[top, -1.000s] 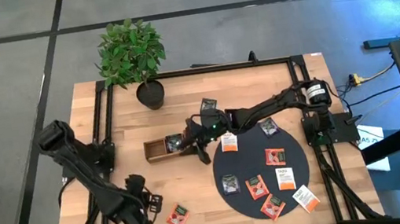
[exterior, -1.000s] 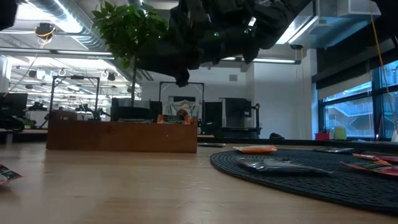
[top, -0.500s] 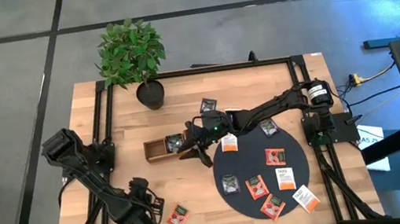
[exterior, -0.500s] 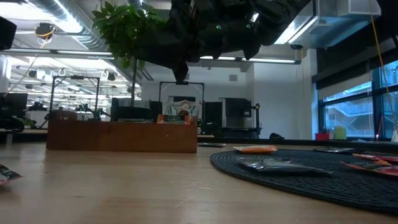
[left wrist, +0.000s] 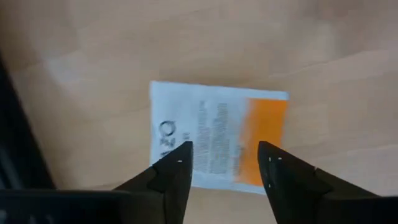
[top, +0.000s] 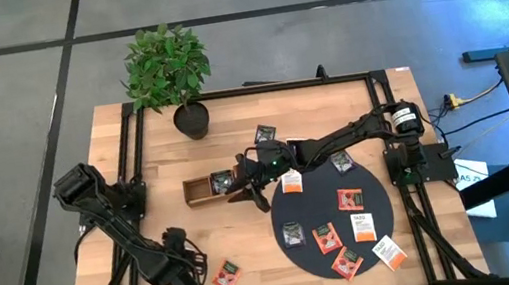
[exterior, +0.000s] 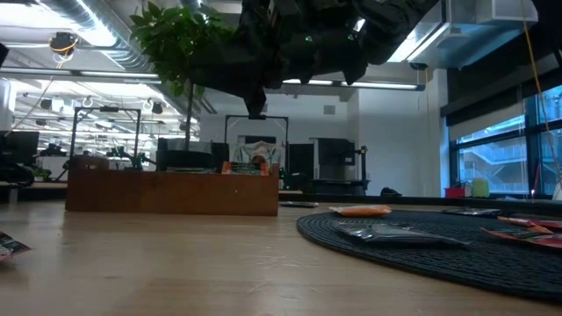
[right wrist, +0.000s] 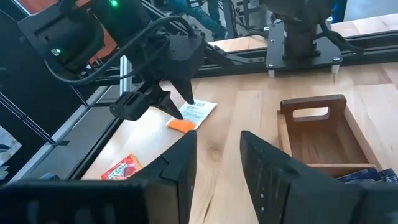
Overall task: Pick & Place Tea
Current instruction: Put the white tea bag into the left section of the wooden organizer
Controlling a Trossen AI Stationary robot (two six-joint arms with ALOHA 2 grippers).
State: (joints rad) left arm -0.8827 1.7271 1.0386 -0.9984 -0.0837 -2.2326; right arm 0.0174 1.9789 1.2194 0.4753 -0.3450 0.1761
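Note:
A white tea sachet with an orange band (left wrist: 217, 134) lies flat on the wood near the table's front left. My left gripper (left wrist: 225, 148) points down over it, open, one finger at each side of its near edge; the high view hides this sachet under that gripper (top: 190, 263). A red sachet (top: 226, 275) lies just to its right. My right gripper (right wrist: 217, 140) hangs open with nothing between its fingers, level over the right end of the wooden tray (top: 203, 189). A dark sachet (top: 222, 179) lies in the tray. My left gripper's open fingers (left wrist: 180, 163) come from above at the white sachet's near edge (left wrist: 214, 180), but I cannot tell whether their tips touch it. The sachet lies flat on the table (left wrist: 323, 74).
The black round mat (top: 373, 177) at the right carries several sachets, red, white and dark. One dark sachet (top: 264, 134) lies beyond the tray. A potted plant (top: 170, 72) stands at the far left. A black frame rail (top: 134, 150) runs along the table's edges.
My left arm has sunk a little toward the table beside the red sachet and then kept still. My right arm has stayed over the tray.

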